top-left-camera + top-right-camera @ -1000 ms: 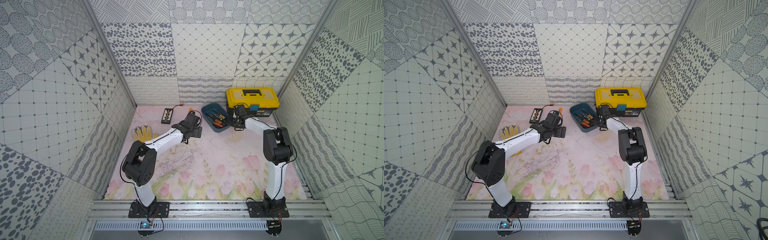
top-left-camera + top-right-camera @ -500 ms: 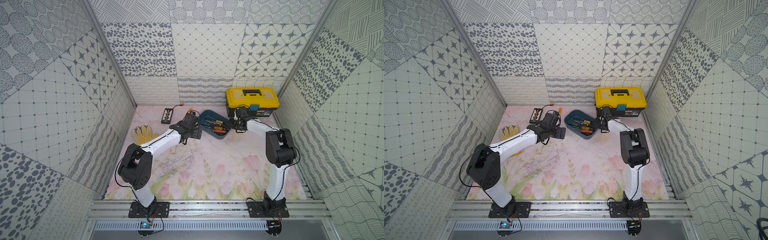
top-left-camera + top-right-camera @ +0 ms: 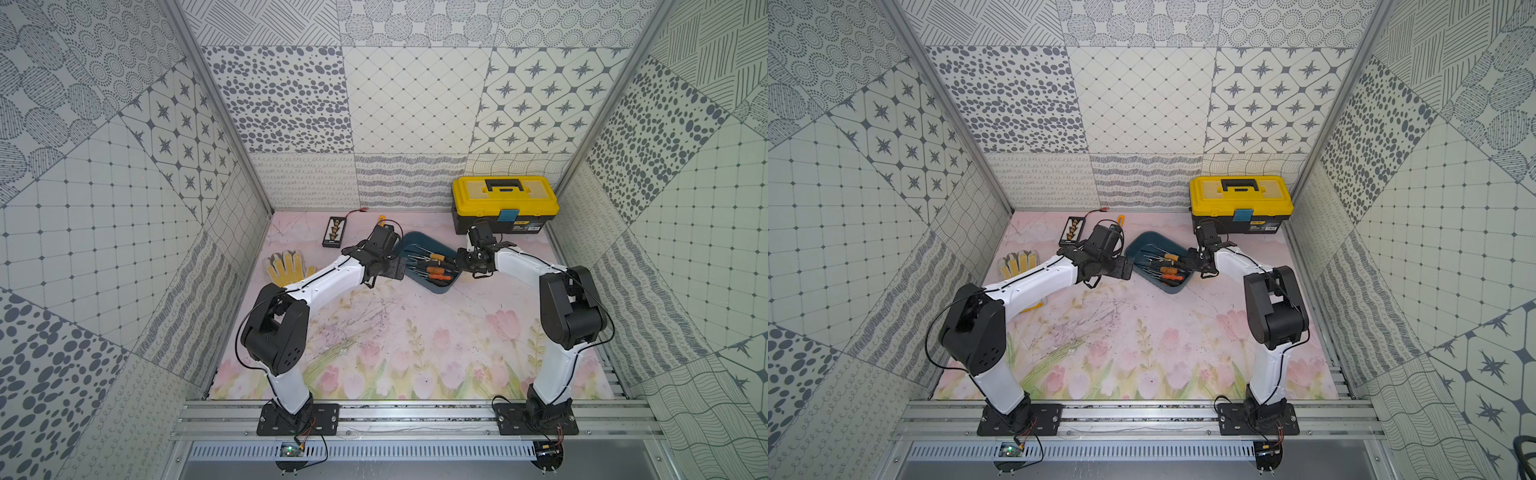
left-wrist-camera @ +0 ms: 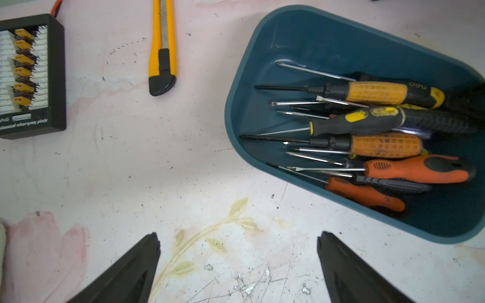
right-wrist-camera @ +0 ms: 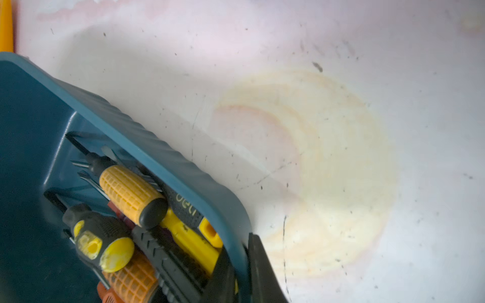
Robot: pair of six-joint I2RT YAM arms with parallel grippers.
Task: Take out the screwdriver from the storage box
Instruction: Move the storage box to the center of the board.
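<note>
Box: the storage box (image 3: 432, 266) is blue and sits slanted on the surface (image 3: 395, 332), between the two arms, in both top views
Screwdrivers: a pile of screwdrivers (image 4: 367, 136) lies inside the box, handles bunched at the end by the right arm, thin tips pointing toward the left arm
Right end effector (image 3: 464, 261): it is pinched tight on the box's rim; in the right wrist view one finger (image 5: 262, 270) is outside the wall and the other looks to be inside
Left end effector (image 4: 237, 262): spread wide and holding nothing, it hangs over the bare surface just beside the box
Step now: I think the right arm is dragging the box by its rim toward the arm bases so the left arm can pick
Next move: the left arm needs to go over the box, drop its fingers around one handle on top of the pile, squeeze and lift
Watch out: the handles lie close together, so two could come up at once
Other things: a yellow toolbox (image 3: 505, 203), a yellow knife (image 4: 162, 47), a black charger board (image 4: 31, 76) and a glove (image 3: 289, 270) sit nearby, untouched
</note>
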